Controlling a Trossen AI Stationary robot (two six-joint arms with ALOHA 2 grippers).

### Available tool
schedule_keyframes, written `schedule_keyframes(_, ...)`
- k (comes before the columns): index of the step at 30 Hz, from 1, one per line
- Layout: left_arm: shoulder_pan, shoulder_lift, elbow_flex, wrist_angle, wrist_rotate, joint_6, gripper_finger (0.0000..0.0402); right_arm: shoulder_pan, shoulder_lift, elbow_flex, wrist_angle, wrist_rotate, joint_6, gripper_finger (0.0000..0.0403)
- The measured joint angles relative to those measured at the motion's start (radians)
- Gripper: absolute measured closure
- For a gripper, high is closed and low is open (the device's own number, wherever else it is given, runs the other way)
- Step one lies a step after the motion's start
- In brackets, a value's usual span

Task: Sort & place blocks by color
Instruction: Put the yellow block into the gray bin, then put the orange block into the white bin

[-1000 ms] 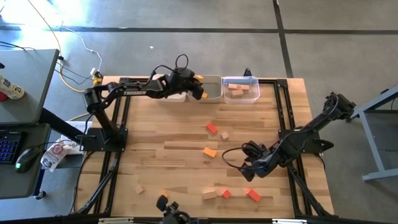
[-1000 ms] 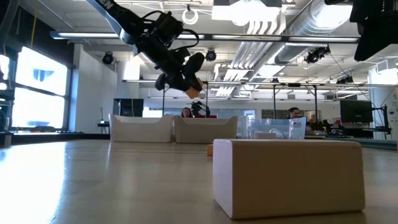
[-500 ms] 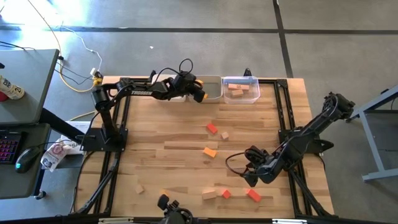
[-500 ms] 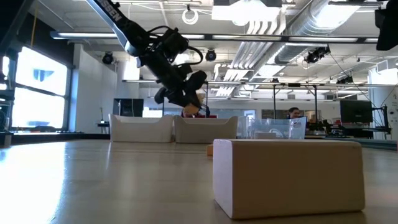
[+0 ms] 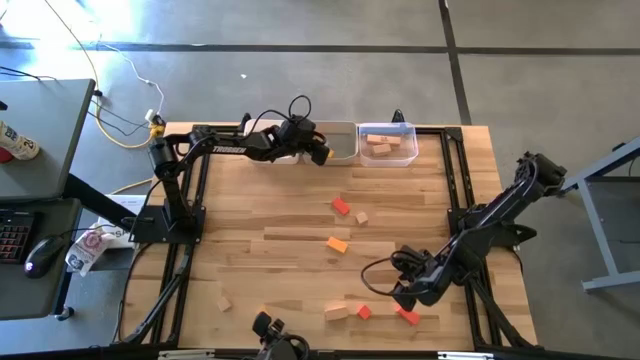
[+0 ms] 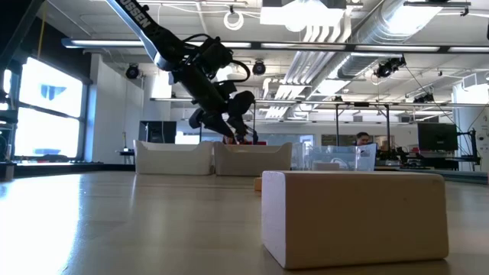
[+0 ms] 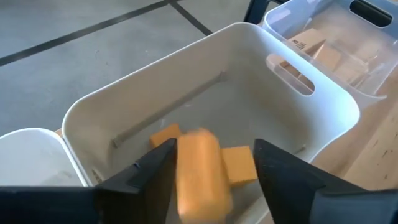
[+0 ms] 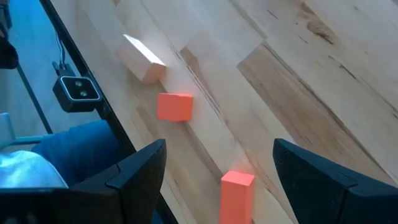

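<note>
My left gripper (image 5: pixel 318 152) hangs open over the middle white bin (image 7: pixel 298 106) at the table's far edge. A blurred orange-yellow block (image 7: pixel 199 174) shows between its fingers, above two orange-yellow blocks (image 7: pixel 239 165) lying on the bin's floor. Near the table's front right, my right gripper (image 5: pixel 405 298) stands open and tilted down above a red block (image 8: pixel 236 190). A red cube (image 8: pixel 175 106) and a pale block (image 8: pixel 143 59) lie just left of it. My left gripper has the orange-yellow block (image 7: pixel 186 180) blurred in the gap between its open fingers, close beside one finger (image 7: pixel 158 171). I cannot tell whether that finger touches it. The fingers slant down into the bin from the table's left.
A clear bin (image 5: pixel 388 143) with pale blocks stands right of the middle bin, a white bin (image 7: pixel 31 155) left of it. Red (image 5: pixel 341 206), pale (image 5: pixel 361 217) and orange (image 5: pixel 338 243) blocks lie mid-table. A pale block (image 6: pixel 355 218) fills the low view's foreground.
My left gripper has sunk toward the middle bin with the orange-yellow block, then opened; the block is now loose and blurred between the fingers. My right gripper has moved toward the table's near edge, over the red block.
</note>
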Motion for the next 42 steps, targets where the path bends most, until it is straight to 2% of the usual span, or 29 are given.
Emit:
schedule_keyframes(5, 0.0, -0.025, 0.0, -0.008, 0.032, 0.0, 0.0175, 0.011, 0.0, 0.0, 0.004, 0.014, 0.0, 0.0123)
schedule_keyframes(10, -0.001, -0.071, 0.0, -0.035, 0.099, -0.006, 0.0173, 0.01, 0.0, 0.0, 0.01, -0.004, -0.002, 0.0123)
schedule_keyframes(16, -0.019, -0.167, 0.0, -0.178, 0.097, -0.007, 0.0175, 0.01, 0.001, 0.039, -0.017, -0.024, -0.003, 0.0123)
schedule_keyframes(24, -0.061, -0.316, 0.0, -0.396, 0.085, -0.012, 0.0175, 0.016, 0.016, 0.162, -0.198, -0.009, -0.023, 0.0123)
schedule_keyframes(30, -0.088, -0.395, -0.001, -0.537, 0.022, -0.016, 0.0175, 0.02, 0.091, 0.203, -0.298, -0.117, 0.03, 0.0123)
schedule_keyframes(34, -0.102, -0.41, -0.001, -0.569, -0.041, -0.017, 0.0175, 0.029, 0.146, 0.211, -0.317, -0.176, 0.06, 0.0123)
schedule_keyframes(42, -0.106, -0.407, -0.001, -0.572, -0.037, -0.017, 0.0175, 0.059, 0.242, 0.211, -0.296, -0.259, 0.132, 0.0123)
